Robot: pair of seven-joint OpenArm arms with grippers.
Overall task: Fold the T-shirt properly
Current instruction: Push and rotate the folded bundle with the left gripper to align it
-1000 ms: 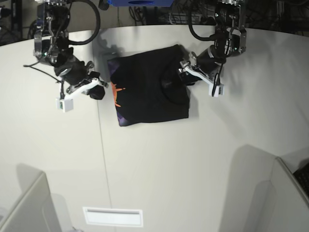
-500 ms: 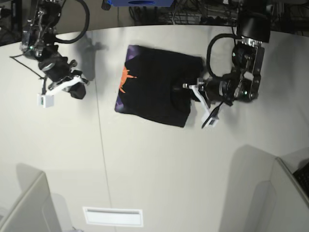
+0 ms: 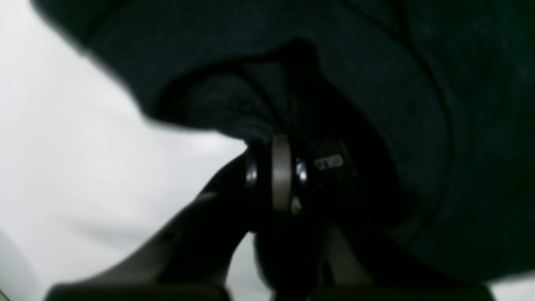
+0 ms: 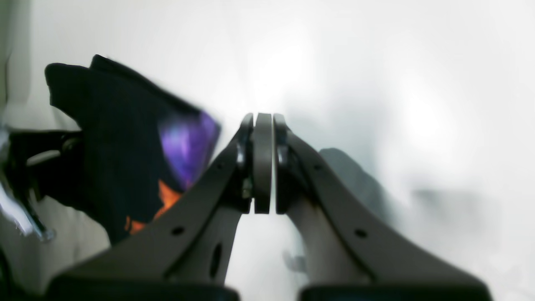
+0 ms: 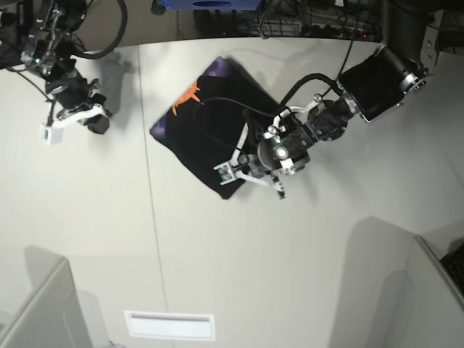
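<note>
Pinching the T-shirt (image 5: 210, 134) edge in our left gripper (image 3: 278, 175) while our right gripper (image 4: 263, 163) sits closed and empty, we risk dragging the fold loose.

We count one T-shirt (image 5: 206, 134), black, with one orange-and-purple print patch showing at its upper edge. We count two robot arms, each ending in one gripper: the left gripper (image 5: 243, 165) at the shirt's lower right corner and the right gripper (image 5: 93, 122) off by itself on the far side. Each gripper carries two jaws, so four in all. We count one white counter (image 5: 290, 254) under everything, and one pale rectangular plate (image 5: 170, 325) set into its near edge.
</note>
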